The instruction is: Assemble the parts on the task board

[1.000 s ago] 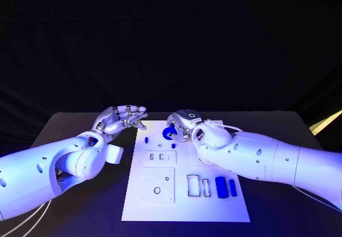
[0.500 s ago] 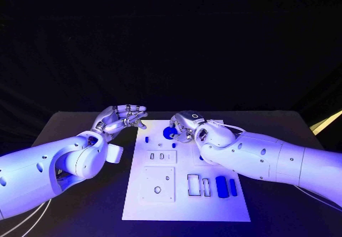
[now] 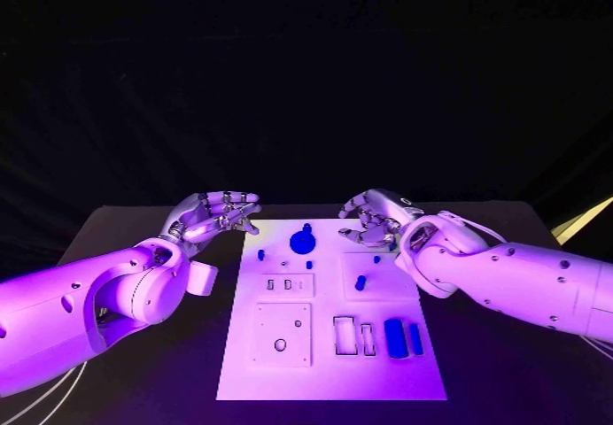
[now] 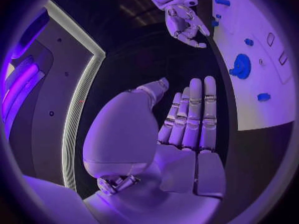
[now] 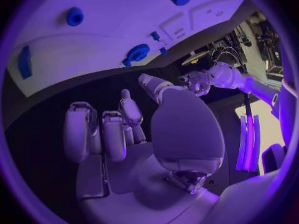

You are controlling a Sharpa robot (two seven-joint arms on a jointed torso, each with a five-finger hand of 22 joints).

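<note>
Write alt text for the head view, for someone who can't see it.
Two white robot arms reach over a white task board on a black table. The left hand and right hand hover open at its far end, holding nothing. Small blue parts sit on the board.

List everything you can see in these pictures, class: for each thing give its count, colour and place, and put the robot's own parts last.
Black table: one, black, under everything.
White task board: one, white, mid-table.
Round blue disc part: one, blue, far end of the board.
Blue cylinder parts: two, blue, side by side on the board's near right.
Small blue parts: several, blue, scattered mid-board.
Left hand: one, silver, open, off the board's far left corner.
Right hand: one, silver, open, above the board's far right corner.
</note>
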